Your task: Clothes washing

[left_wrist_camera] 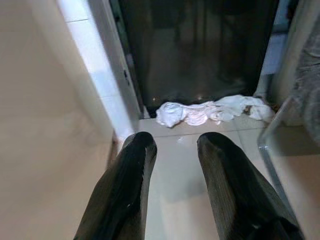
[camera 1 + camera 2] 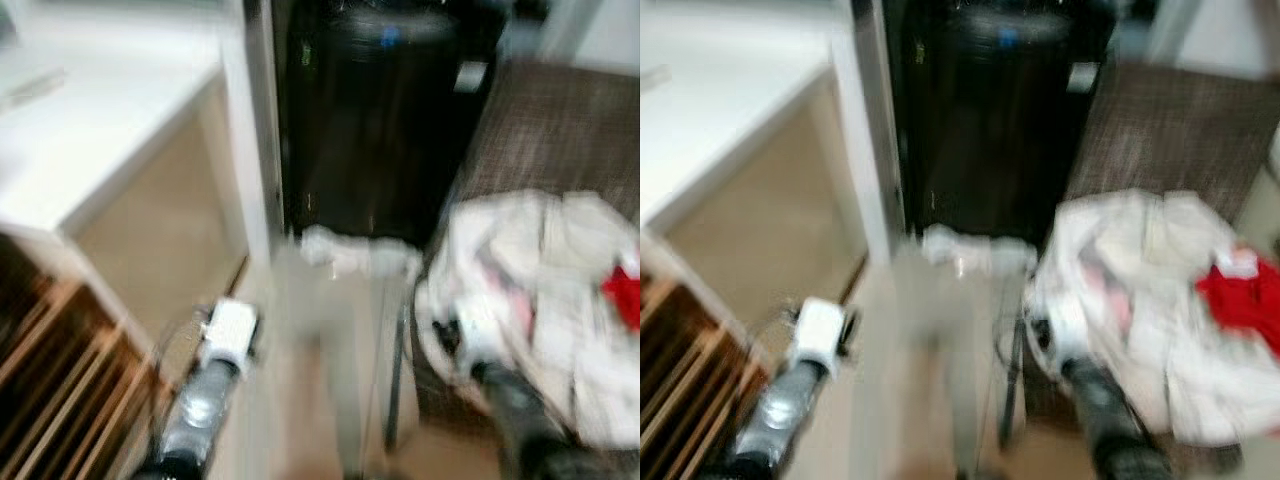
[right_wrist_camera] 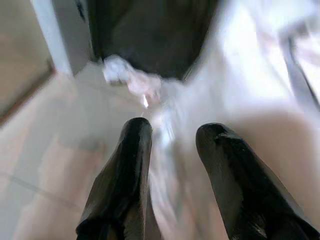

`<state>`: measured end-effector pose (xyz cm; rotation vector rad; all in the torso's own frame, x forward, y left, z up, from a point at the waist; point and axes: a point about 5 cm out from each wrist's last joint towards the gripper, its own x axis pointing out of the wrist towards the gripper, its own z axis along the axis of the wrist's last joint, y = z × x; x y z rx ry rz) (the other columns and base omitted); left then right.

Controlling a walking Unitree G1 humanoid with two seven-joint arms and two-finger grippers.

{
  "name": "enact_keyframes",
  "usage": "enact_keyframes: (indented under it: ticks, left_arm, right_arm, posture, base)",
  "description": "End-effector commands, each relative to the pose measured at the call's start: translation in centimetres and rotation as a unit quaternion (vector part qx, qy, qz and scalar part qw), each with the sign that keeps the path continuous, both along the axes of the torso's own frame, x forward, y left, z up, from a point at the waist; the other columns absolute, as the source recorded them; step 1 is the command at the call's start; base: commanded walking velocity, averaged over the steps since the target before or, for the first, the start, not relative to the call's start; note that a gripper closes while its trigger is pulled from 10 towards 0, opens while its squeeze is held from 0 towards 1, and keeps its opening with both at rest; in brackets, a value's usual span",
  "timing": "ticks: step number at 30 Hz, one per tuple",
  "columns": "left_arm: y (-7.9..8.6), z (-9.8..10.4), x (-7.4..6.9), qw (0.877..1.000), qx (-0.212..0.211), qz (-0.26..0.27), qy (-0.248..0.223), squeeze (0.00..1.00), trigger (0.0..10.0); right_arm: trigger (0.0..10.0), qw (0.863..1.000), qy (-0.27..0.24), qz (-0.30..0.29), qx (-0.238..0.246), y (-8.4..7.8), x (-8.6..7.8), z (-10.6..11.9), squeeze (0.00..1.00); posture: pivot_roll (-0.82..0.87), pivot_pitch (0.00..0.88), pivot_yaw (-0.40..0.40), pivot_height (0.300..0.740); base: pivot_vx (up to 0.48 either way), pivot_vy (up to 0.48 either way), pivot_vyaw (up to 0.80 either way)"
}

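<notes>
A tall black machine [image 2: 375, 110] stands ahead, its dark front glossy. A crumpled white cloth [image 1: 205, 111] lies on the pale floor at its foot. To the right a pile of white clothes [image 2: 540, 300] with a red garment [image 2: 625, 295] rests on a brown woven surface. My left gripper [image 1: 175, 145] is open and empty above the floor, a short way back from the white cloth. My right gripper [image 3: 172, 132] is open too, pointing at the same cloth [image 3: 132, 80]; that view is blurred. Both arms reach forward, the left arm [image 2: 200, 400] low left and the right arm [image 2: 510, 400] beside the pile.
A white counter [image 2: 90, 110] with a beige side panel runs along the left. A wooden slatted rack [image 2: 50, 370] stands at the lower left. A thin metal leg [image 2: 398, 370] stands beneath the clothes pile. Pale floor [image 2: 320, 400] lies between counter and pile.
</notes>
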<state>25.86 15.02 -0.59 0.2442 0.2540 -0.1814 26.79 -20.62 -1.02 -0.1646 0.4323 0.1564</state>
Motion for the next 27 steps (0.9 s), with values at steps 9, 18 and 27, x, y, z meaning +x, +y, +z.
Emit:
enact_keyframes:
  ticks: [9, 18, 27]
  left_arm:
    - [1.4, -0.6, -0.8, 1.000, -0.014, 0.015, 0.018, 0.00, 10.0]
    - [1.6, -0.6, -0.7, 1.000, -0.002, 0.017, 0.017, 0.00, 10.0]
    - [1.4, 0.0, -0.1, 1.000, 0.016, -0.002, 0.000, 0.00, 10.0]
  right_arm:
    - [10.0, 1.000, -0.001, 0.013, 0.010, 1.3, 0.3, 0.0, 0.00]
    - [10.0, 1.000, -0.001, 0.014, 0.009, 1.4, 0.3, 0.0, 0.00]
    - [10.0, 0.998, -0.053, -0.003, -0.027, 0.8, 0.9, 1.1, 0.00]
  posture:
    - [-0.13, 0.010, -0.008, 0.740]
    - [-0.13, 0.007, -0.005, 0.740]
    - [-0.13, 0.000, 0.007, 0.740]
  base:
    - [0.000, 0.302, -0.60]
    - [0.000, 0.467, -0.80]
    - [0.000, 0.000, -0.08]
